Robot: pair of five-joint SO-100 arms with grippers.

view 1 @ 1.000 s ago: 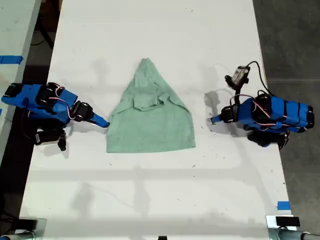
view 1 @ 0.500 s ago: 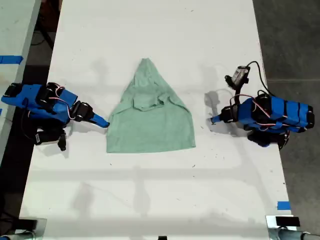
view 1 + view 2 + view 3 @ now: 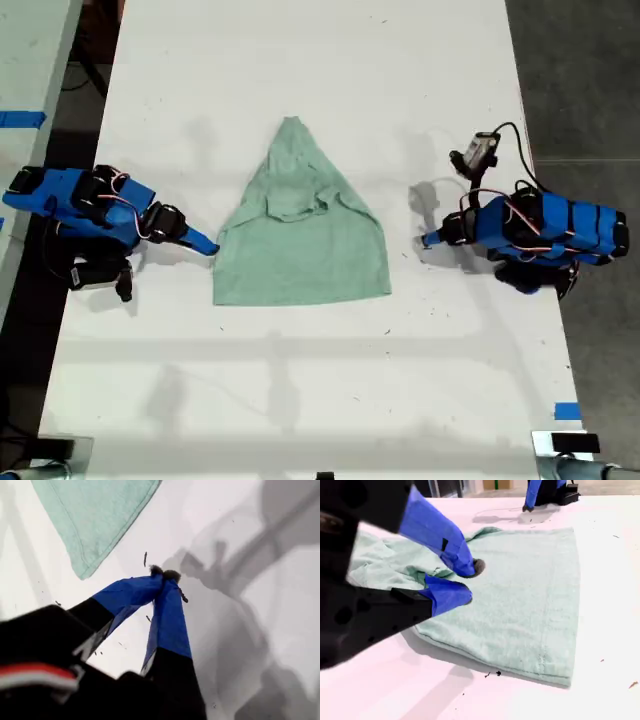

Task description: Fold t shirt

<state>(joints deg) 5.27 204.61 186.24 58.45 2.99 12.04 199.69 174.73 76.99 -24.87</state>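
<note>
My first gripper [image 3: 164, 575] has its blue jaws pressed together at the tips, with nothing between them. It sits low over the white table [image 3: 300, 380], on the exterior view's right, a little apart from the pale mint-green cloth t shirt [image 3: 300, 235]. My second gripper [image 3: 466, 581] has its jaws a little apart and holds nothing. Its tip is at the shirt's edge on the exterior view's left. The shirt lies in the middle of the table, folded to a point at its far end.
</note>
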